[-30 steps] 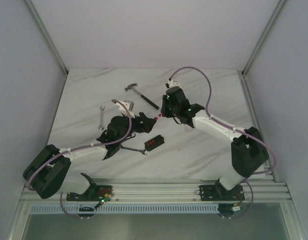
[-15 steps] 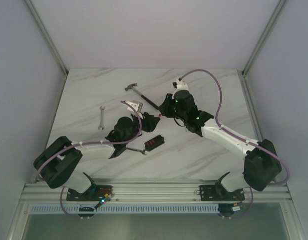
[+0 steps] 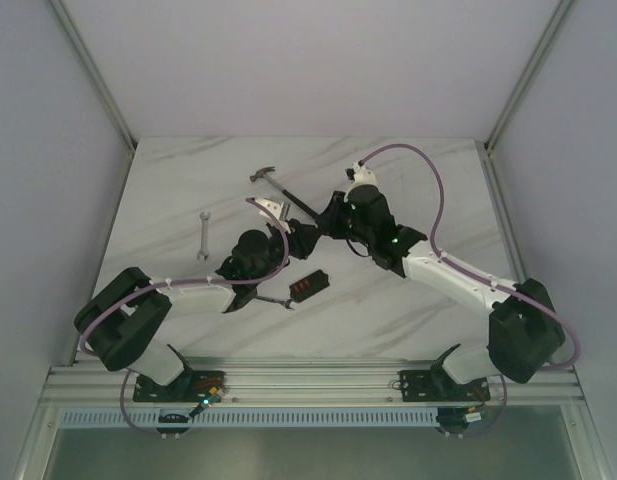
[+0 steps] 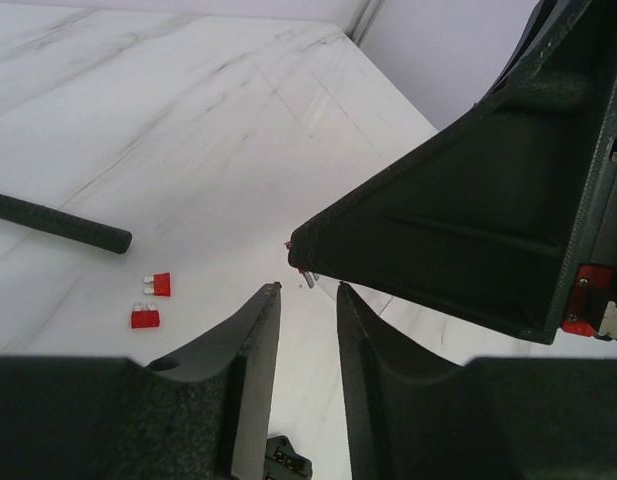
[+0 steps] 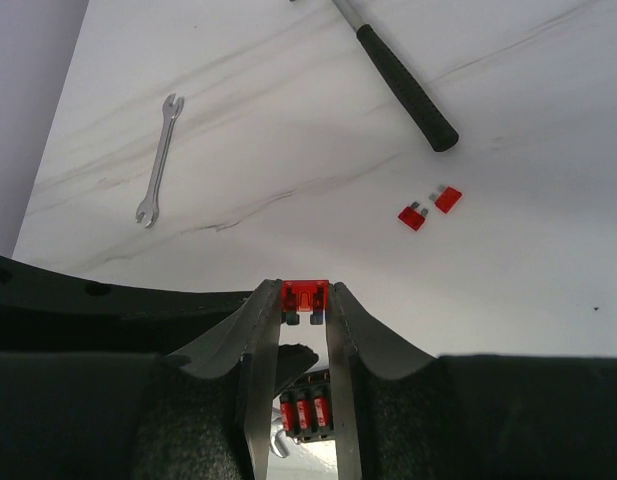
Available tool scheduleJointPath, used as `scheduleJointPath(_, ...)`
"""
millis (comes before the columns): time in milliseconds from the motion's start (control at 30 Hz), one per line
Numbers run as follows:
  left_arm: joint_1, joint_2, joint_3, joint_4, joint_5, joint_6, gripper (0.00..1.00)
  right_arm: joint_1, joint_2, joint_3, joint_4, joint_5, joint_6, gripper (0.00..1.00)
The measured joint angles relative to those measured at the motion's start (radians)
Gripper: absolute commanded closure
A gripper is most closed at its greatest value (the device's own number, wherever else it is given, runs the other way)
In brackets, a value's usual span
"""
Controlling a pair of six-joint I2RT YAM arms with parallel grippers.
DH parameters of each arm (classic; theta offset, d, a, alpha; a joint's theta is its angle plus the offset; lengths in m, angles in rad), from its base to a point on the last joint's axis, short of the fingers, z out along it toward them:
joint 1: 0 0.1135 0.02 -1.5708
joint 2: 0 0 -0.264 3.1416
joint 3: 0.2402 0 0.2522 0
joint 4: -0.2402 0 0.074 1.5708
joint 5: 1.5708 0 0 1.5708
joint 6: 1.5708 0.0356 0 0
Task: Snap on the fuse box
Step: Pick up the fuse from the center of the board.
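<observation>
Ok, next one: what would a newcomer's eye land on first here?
The two arms meeting tip to tip over the middle of the table, with the right jaws pinching a small red fuse right at the tips of the left jaws, which stand a little apart and hold nothing. Nearer the bases lies the black fuse box, and two loose fuses sit by the end of the hammer handle.
</observation>
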Motion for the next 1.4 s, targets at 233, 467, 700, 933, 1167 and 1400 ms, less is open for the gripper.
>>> scheduleJointPath(233,0.0,0.003,0.008,0.003,0.0,0.004,0.73,0.008,-0.002,-0.005,0.015,-0.006,0.013,0.76)
scheduleJointPath(467,0.0,0.004,0.009,0.006,0.003,0.004,0.83,0.009,-0.007,-0.018,0.036,-0.016,0.03,0.76)
scheduleJointPath(700,0.001,0.004,0.009,0.006,0.007,0.014,0.96,0.008,-0.011,-0.024,0.04,-0.019,0.034,0.74)
scheduleJointPath(933,0.002,0.004,0.009,0.005,0.015,0.035,1.0,0.009,-0.038,-0.04,0.043,-0.036,0.029,0.69)
scheduleJointPath(1167,0.008,0.004,0.009,-0.002,0.039,0.045,1.0,0.01,-0.06,-0.041,0.047,-0.087,-0.003,0.58)
scheduleJointPath(1400,0.084,-0.002,0.009,-0.044,0.156,0.066,1.0,-0.048,-0.073,-0.041,0.03,-0.227,-0.166,0.42)
